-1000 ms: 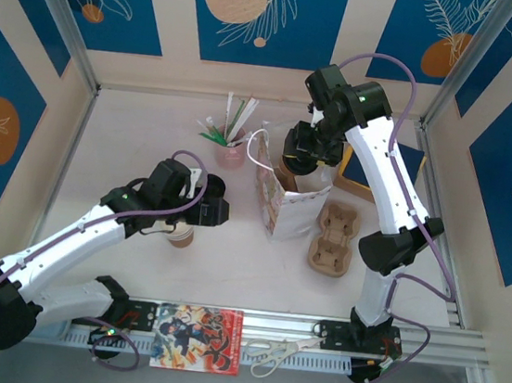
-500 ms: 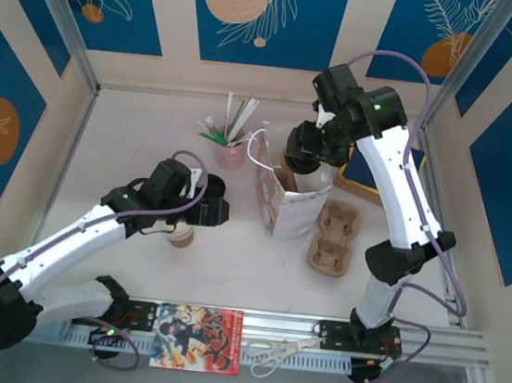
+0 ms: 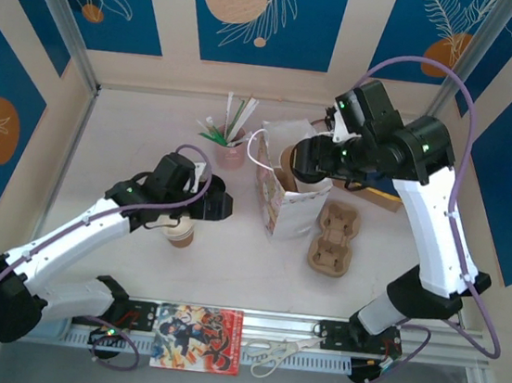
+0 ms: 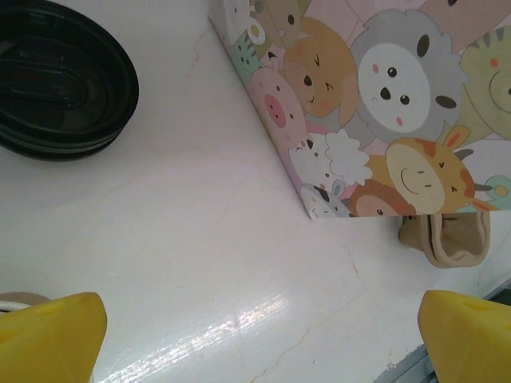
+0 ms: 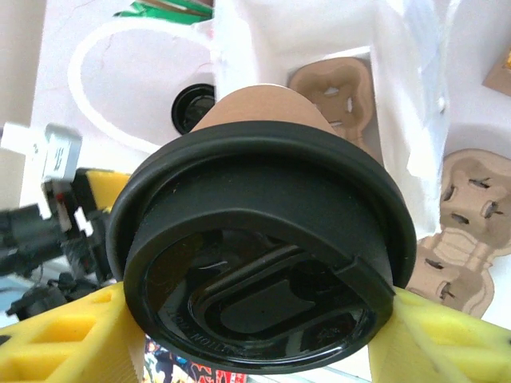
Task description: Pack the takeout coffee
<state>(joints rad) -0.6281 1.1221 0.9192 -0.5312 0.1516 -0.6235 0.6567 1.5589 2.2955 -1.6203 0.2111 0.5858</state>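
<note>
Toward the middle of the surface (image 3: pixel 142 131), I see the cartoon-printed bag (image 3: pixel 283 215) standing open. My right claw (image 5: pixel 255 335) is clenched on the takeout coffee (image 5: pixel 263 108), black lid (image 5: pixel 255 263) on, at the bag's mouth. My left claw (image 4: pixel 255 331) hangs released above bare surface, near stacked black lids (image 4: pixel 56 80).

Black lids (image 4: pixel 64 80) partly out of frame
</note>
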